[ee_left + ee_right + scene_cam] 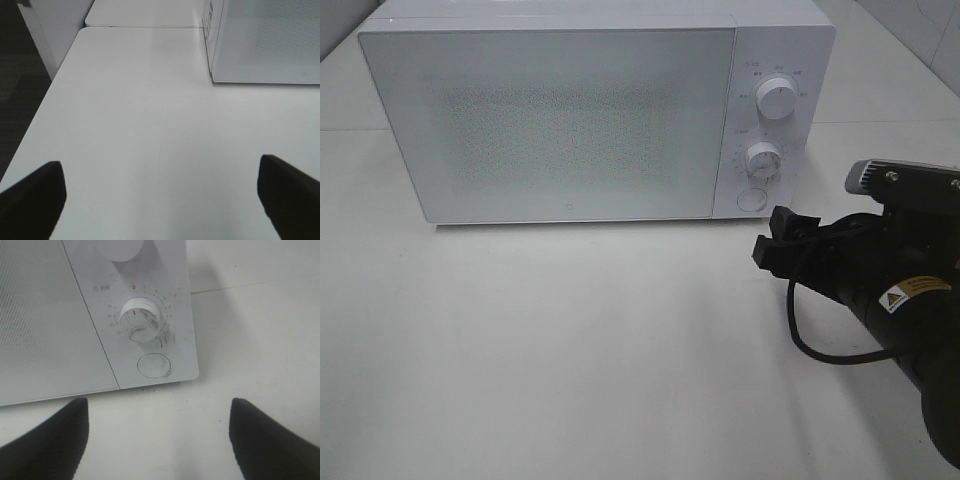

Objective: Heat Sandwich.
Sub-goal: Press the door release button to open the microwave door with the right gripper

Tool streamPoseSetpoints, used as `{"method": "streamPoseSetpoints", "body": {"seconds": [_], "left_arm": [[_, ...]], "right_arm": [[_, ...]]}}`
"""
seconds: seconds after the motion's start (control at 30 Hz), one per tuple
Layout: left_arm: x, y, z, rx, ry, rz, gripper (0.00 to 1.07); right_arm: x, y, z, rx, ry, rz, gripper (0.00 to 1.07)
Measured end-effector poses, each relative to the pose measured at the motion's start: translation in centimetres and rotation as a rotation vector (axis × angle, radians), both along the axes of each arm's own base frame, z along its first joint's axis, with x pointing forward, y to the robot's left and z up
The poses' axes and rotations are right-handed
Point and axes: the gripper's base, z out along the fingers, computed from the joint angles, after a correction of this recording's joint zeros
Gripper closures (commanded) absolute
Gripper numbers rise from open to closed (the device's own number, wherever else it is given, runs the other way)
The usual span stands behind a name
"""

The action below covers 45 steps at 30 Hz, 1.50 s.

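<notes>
Resting on white table (570, 340), shut microwave (570, 120) is faced by right gripper (159, 407), jaws wide; left gripper (160, 170) spread wide, empty.

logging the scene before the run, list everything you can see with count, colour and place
microwave: one, white, at the back of the table, door shut
upper knob: one, white, on the microwave's right panel
lower knob: one, white, below the upper knob
round button: one, white, below the lower knob
table: one, white, under everything
sandwich: none in view
cable: one, black, looping above the table at the right
right gripper: one, black, open and empty, in front of the control panel
left gripper: one, black, open and empty, over the table by the microwave's left side
</notes>
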Motion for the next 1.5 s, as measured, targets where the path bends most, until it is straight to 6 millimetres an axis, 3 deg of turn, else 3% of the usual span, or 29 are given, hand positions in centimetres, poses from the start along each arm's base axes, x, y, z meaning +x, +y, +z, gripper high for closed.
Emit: {"method": "streamPoseSetpoints", "body": {"seconds": [0.2, 0.27, 0.5, 0.57, 0.67, 0.73, 0.8, 0.83, 0.9, 0.97, 1.0, 1.5], "left_arm": [[0.0, 0.0, 0.0, 0.0, 0.0, 0.0, 0.09], [0.0, 0.0, 0.0, 0.0, 0.0, 0.0, 0.09], [0.0, 0.0, 0.0, 0.0, 0.0, 0.0, 0.09], [0.0, 0.0, 0.0, 0.0, 0.0, 0.0, 0.09], [0.0, 0.0, 0.0, 0.0, 0.0, 0.0, 0.09], [0.0, 0.0, 0.0, 0.0, 0.0, 0.0, 0.09], [0.0, 0.0, 0.0, 0.0, 0.0, 0.0, 0.09], [0.0, 0.0, 0.0, 0.0, 0.0, 0.0, 0.09], [0.0, 0.0, 0.0, 0.0, 0.0, 0.0, 0.09], [0.0, 0.0, 0.0, 0.0, 0.0, 0.0, 0.09], [0.0, 0.0, 0.0, 0.0, 0.0, 0.0, 0.09], [0.0, 0.0, 0.0, 0.0, 0.0, 0.0, 0.09]], "right_arm": [[0.0, 0.0, 0.0, 0.326, 0.018, -0.103, 0.31], [0.0, 0.0, 0.0, 0.539, 0.03, -0.17, 0.31], [0.0, 0.0, 0.0, 0.875, 0.049, -0.277, 0.34], [0.0, 0.0, 0.0, 1.025, 0.057, -0.324, 0.4], [0.0, 0.0, 0.0, 1.106, 0.062, -0.35, 0.47], [0.0, 0.0, 0.0, 1.212, 0.068, -0.383, 0.6], [0.0, 0.0, 0.0, 1.245, 0.069, -0.394, 0.64], [0.0, 0.0, 0.0, 1.296, 0.072, -0.41, 0.77], [0.0, 0.0, 0.0, 1.318, 0.073, -0.416, 0.9], [0.0, 0.0, 0.0, 1.323, 0.074, -0.418, 0.96], [0.0, 0.0, 0.0, 1.329, 0.074, -0.42, 1.07], [-0.1, 0.04, -0.28, 1.316, 0.104, -0.436, 1.07]]}}
